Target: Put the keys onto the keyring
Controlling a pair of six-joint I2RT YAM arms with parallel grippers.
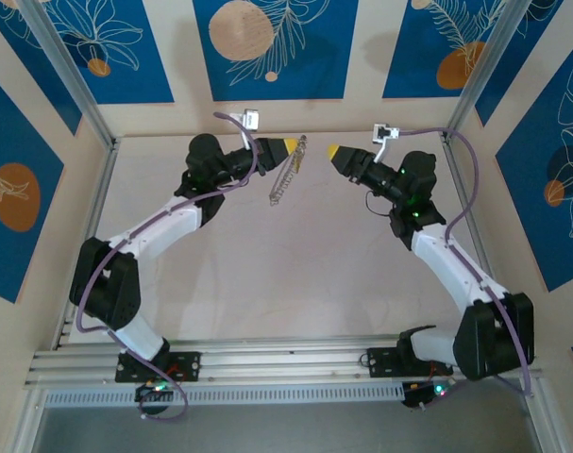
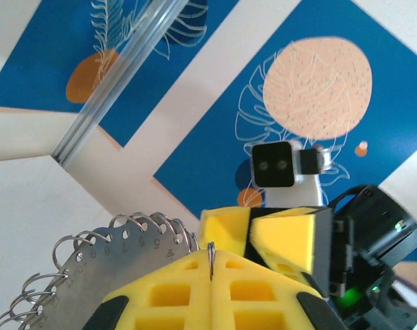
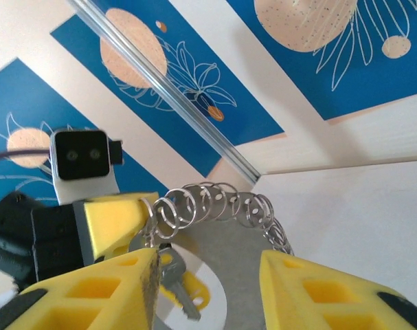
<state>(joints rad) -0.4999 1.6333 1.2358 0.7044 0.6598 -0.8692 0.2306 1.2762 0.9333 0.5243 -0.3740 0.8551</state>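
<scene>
Toward the back of the pale table (image 1: 295, 274), close under the blue leaf-printed wall panels (image 1: 267, 47), the two arms reach in toward each other and their yellow fingertips are near but apart.

The left gripper (image 1: 292, 144) is clamped on the keyring (image 1: 286, 175), which hangs from its tip and slants down toward the tabletop. From the left wrist, the left gripper (image 2: 211, 275) has its fingers pressed together with a thin metal edge pinched in the seam. Beside them the keyring (image 2: 112, 265) shows as a flat grey plate stamped with small numbers, its rim lined with wire loops (more a row of little split rings than a plain hoop).

The right gripper (image 1: 333, 151) faces it from the other side. In the right wrist view its jaws stand well apart, and the right gripper (image 3: 209, 258) holds nothing between them that I can make out. The looped rim of the keyring (image 3: 215, 205) arches across the gap just beyond the fingertips. One grey key (image 3: 177, 282) hangs below the loops, just beside the inner face of one finger; whether it touches that finger I cannot tell. The left gripper (image 3: 119, 220) grips the ring's edge there, with the left arm's wrist camera (image 3: 81, 157) above it.
</scene>
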